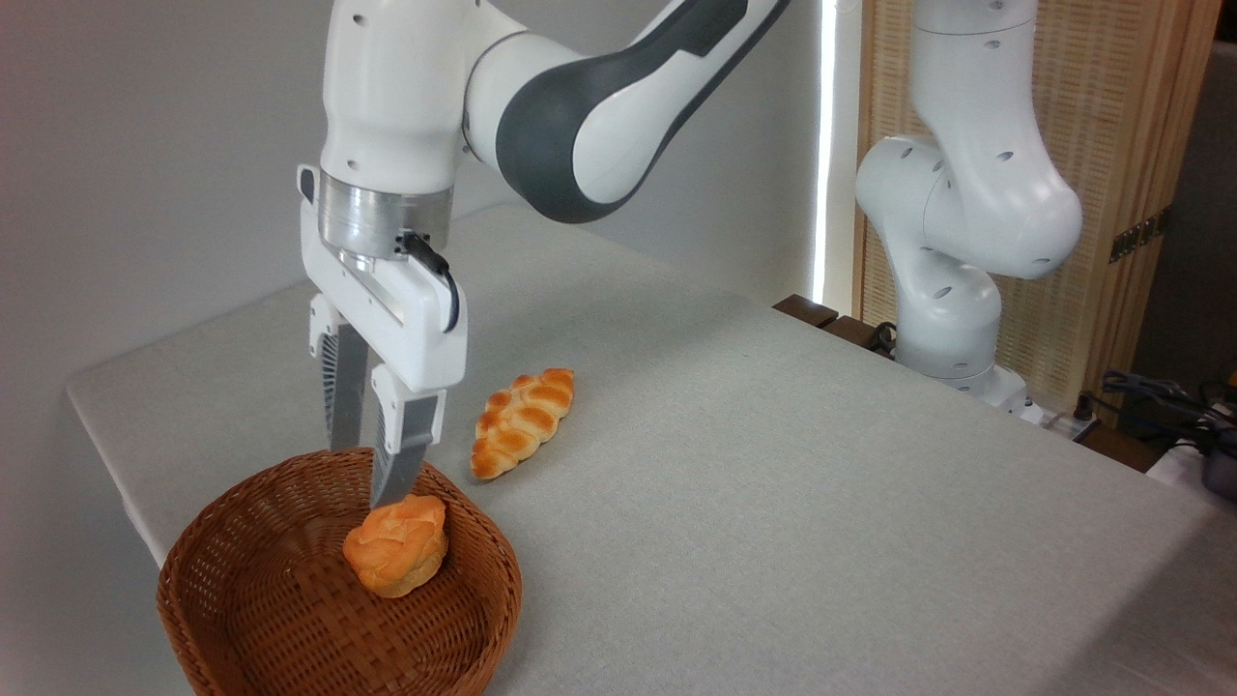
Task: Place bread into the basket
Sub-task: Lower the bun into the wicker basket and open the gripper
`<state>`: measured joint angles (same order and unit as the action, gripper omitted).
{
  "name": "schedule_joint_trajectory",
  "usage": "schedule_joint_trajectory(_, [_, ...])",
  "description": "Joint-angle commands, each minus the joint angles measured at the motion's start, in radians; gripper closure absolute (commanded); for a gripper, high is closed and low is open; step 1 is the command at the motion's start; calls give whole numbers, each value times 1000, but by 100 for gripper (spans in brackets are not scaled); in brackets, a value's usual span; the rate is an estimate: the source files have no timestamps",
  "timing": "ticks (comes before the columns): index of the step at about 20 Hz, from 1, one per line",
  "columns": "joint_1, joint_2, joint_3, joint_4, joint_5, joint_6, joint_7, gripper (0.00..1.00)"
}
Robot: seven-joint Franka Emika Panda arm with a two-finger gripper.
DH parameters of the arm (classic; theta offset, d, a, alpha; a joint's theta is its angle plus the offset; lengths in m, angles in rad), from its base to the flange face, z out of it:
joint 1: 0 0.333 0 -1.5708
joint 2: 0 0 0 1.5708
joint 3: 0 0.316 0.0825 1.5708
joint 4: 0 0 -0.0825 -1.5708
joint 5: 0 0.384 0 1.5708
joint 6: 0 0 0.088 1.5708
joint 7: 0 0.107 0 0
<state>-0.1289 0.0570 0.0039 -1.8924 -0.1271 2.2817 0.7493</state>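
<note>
The bread [397, 544], a small orange-golden bun with a knotted swirled top, sat inside the basket [251, 590], right of centre, resting on the woven floor and leaning near the right inner wall. It looked slightly tilted, top facing up and toward the camera. The basket was round, reddish-brown wicker, shallow, much wider than the bun, and stood at the near left corner of the surface [773, 503], its lower rim cut off by the picture edge.

The pincer [372, 474] hung slightly tilted over the basket, fingers pointing down. The fingers [401, 454] were apart, with a visible gap between them; the nearer finger's tip sat right at the top back of the bun, touching or just above it, could not tell which. The farther finger ended above the basket's back rim. The bun was not clamped between them.

A longer braided golden loaf [523, 421] lay on the surface just beyond the basket to the right, outside it, apart from the rim, set diagonally.

The surface was covered in pale grey cloth and ran back toward a plain grey wall. The white and dark grey arm [580, 116] came in from the upper right, and its base column [957, 222] stood at the far right edge of the surface. Behind the base was a slatted wooden panel [1111, 145], and some dark cables [1160, 396] lay at the right edge
</note>
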Motion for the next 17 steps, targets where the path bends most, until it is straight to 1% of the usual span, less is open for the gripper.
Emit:
schedule_joint_trajectory(1, [-3, -9, -2, 65, -6, -36, -94, 0])
schedule_joint_trajectory(2, [-5, -9, -5, 70, -5, -51, -106, 0])
schedule_joint_trajectory(3, [-12, -9, -5, 79, -3, -92, -116, 0])
schedule_joint_trajectory(4, [-18, -12, -5, 97, 0, -153, -116, 0])
schedule_joint_trajectory(7, [-18, -20, 1, 165, 47, -376, -116, 0])
schedule_joint_trajectory(8, [-17, -20, 5, 173, 50, -431, -116, 0])
schedule_joint_trajectory(9, [-17, -20, 7, 173, 50, -462, -117, 0])
schedule_joint_trajectory(15, [-15, -20, 13, 173, 50, -484, -119, 0])
schedule_joint_trajectory(17, [-15, -25, 13, 173, 52, -527, -116, 0])
